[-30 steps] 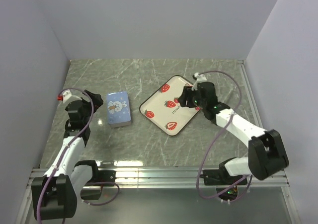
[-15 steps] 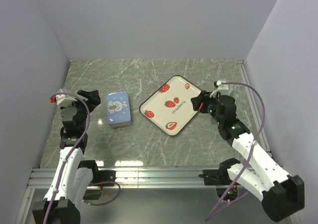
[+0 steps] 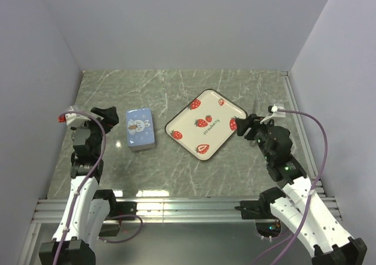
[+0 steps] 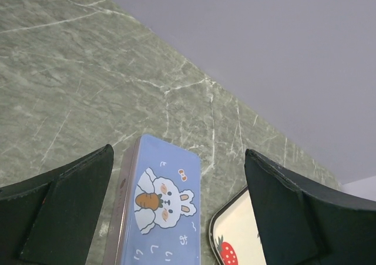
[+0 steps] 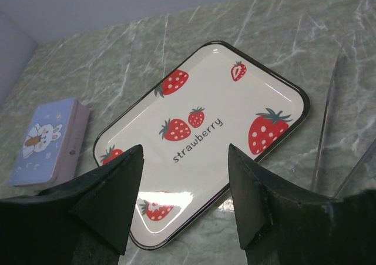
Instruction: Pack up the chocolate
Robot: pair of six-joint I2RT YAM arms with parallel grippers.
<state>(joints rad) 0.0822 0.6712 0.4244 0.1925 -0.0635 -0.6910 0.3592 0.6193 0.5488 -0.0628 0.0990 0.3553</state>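
While the left pincer (image 4: pixel 177 159) and right pincer (image 5: pixel 185 150) hang apart and empty above the table (image 3: pixel 176 89), no chocolate shows on the strawberry tray (image 3: pixel 216 112) or elsewhere, so packing is judged finished, the candies presumably inside the lidded bunny-print tin (image 3: pixel 140 128).

Green marbled table (image 3: pixel 176 89), closed blue rabbit-print tin (image 3: pixel 140 128) lying flat, cream strawberry-print tray (image 3: pixel 189 120) just right of it, not touching, pale walls (image 3: pixel 176 24) around.
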